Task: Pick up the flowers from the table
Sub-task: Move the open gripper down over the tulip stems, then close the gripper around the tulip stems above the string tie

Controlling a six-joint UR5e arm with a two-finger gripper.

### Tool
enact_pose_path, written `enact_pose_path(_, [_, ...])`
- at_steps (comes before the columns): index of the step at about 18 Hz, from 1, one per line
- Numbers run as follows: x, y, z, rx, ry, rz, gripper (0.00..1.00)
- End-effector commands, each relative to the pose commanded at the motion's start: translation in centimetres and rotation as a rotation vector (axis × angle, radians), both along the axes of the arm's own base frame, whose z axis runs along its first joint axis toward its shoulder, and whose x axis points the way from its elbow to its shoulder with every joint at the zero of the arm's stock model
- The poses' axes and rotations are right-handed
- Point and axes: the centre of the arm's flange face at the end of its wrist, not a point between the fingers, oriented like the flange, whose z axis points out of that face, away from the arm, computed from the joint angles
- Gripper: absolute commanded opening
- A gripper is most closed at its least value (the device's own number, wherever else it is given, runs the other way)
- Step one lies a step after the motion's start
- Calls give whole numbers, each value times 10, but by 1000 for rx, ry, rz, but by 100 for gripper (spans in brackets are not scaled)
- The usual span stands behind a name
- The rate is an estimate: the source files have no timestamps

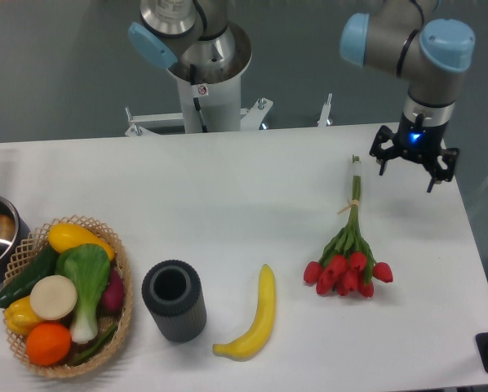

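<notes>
Red tulip heads mark the flowers [349, 250], lying flat on the table [228, 188] below and to the left of my gripper [413, 166], stems pointing up toward it. I read the gripper as spread wide, fingers apart, holding nothing, hovering just right of the stem tips. A banana [253, 317], dark cylinder [173, 299] and vegetable basket [64, 294] lie farther left.
</notes>
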Motion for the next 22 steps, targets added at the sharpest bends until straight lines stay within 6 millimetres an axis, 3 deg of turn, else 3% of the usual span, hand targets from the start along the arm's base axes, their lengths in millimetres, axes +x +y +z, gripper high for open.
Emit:
enact_pose_path(6, [21,7,-34,26,-98,70,100])
enact_pose_path(14, [18,19,-76,41,-189,99,100])
enact_pose_path(22, [11,47,-86,34,-184,52,100])
